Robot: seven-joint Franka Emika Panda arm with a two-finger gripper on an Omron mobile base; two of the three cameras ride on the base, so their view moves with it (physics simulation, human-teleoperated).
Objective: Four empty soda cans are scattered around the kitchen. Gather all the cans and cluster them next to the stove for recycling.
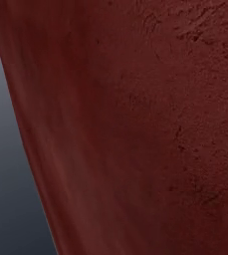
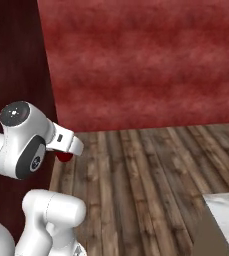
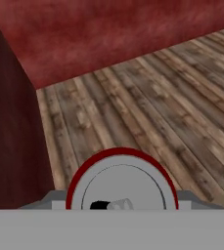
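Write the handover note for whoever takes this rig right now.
Pincer: shut on a red can, whose silver top faces the hand camera; the right base view shows a bit of the can below the wrist.
Surroundings: plank floor, red wall, a marble counter corner at lower right.
Done: one can picked up.
Left: carry it to the stove, set it down, fetch the others.

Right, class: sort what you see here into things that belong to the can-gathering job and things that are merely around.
Job:
- red soda can, silver top facing the hand camera
- claw, shut on it

Merely around:
- wooden floor
- red wall
- marble counter corner
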